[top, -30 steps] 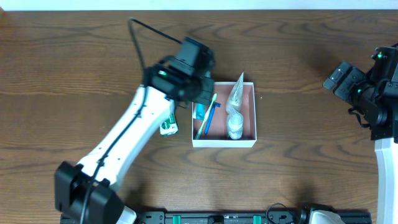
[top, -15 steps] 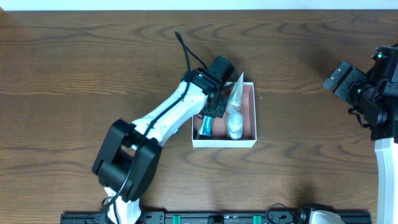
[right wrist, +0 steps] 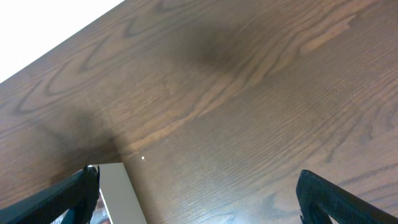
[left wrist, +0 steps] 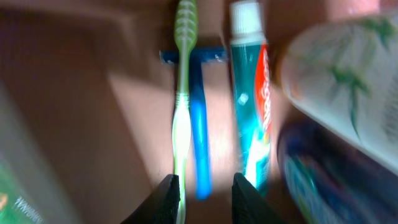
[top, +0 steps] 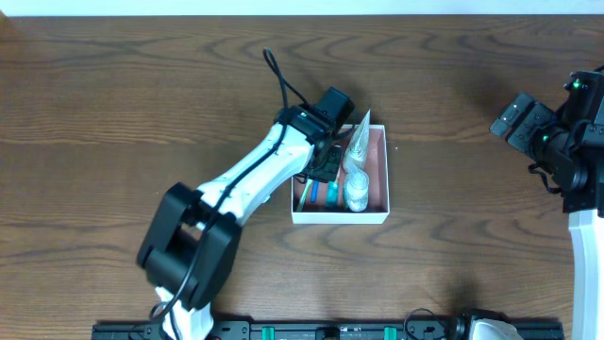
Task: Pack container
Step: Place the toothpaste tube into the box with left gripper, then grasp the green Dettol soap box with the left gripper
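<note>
The container (top: 340, 218) is a square white-walled box with a pink inside, right of the table's middle. Its corner also shows in the right wrist view (right wrist: 121, 193). My left gripper (top: 324, 168) hangs over its left half, open and empty (left wrist: 205, 200). Below it lie a green toothbrush (left wrist: 182, 93), a blue razor (left wrist: 199, 124) and a teal-and-red toothpaste tube (left wrist: 252, 112), side by side on the container floor. A white leaf-patterned pouch (left wrist: 348, 81) and a small clear bottle (top: 356, 194) fill the right half. My right gripper (top: 517, 115) is open wide (right wrist: 214, 196), far to the right.
A green-and-white item (left wrist: 15, 196) shows blurred at the left edge of the left wrist view, outside the container wall. A dark blue object (left wrist: 323, 180) lies below the pouch. Bare wooden table (top: 113, 113) surrounds the container.
My left arm has swung over the container and lowered. The toothpaste tube now lies on the container floor right of the razor. The right arm has not moved.
</note>
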`<state>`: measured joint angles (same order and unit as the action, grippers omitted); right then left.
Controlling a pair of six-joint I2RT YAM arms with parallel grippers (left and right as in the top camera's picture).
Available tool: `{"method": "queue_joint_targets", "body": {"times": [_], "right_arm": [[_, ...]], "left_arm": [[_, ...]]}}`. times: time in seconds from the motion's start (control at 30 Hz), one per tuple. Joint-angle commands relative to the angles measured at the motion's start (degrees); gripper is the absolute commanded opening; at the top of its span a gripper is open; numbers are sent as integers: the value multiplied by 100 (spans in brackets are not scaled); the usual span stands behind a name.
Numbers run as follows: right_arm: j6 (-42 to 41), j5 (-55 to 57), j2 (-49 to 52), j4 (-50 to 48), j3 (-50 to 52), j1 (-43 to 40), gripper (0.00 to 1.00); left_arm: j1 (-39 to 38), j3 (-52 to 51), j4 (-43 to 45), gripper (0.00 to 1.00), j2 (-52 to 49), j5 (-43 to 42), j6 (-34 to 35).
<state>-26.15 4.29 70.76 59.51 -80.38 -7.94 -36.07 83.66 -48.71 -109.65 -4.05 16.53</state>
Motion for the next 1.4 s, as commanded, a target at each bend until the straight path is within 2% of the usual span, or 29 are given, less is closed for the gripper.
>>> {"method": "queue_joint_targets", "body": {"times": [0.0,0.07,0.23,0.3,0.4,0.53,0.63,0.67,0.97,1.17,1.27,1.37], "right_arm": [[-61,-2,-20,9,-15,-28,99],[-61,-2,-20,9,-15,-28,99],[-61,-2,-20,9,-15,-28,99],[-61,-2,-20,9,-15,-28,99],[-61,-2,-20,9,-15,-28,99],[-61,-2,-20,9,-15,-28,99],[-61,-2,-20,9,-15,-28,99],[-61,-2,-20,9,-15,-28,99],[-61,-2,-20,9,-15,-28,99],[-61,-2,-20,9,-15,-28,99],[-61,-2,-20,9,-15,-28,99],[-61,-2,-20,9,-15,-28,99]], "left_arm": [[7,326,-245,29,793,90,28],[44,339,-319,30,1165,144,28],[400,332,-704,47,1904,1209,26],[713,299,-863,50,1954,1379,4],[1207,79,-940,54,1840,1248,4],[1738,-433,-804,56,1440,638,7],[1919,-730,-597,63,1034,168,9],[1950,-782,-538,65,863,46,11],[1967,-793,-411,66,-142,-50,184],[1965,-811,-345,66,-389,-52,439],[1965,-815,-240,71,-431,-74,505],[1965,-848,-105,71,-470,-155,522]]}}
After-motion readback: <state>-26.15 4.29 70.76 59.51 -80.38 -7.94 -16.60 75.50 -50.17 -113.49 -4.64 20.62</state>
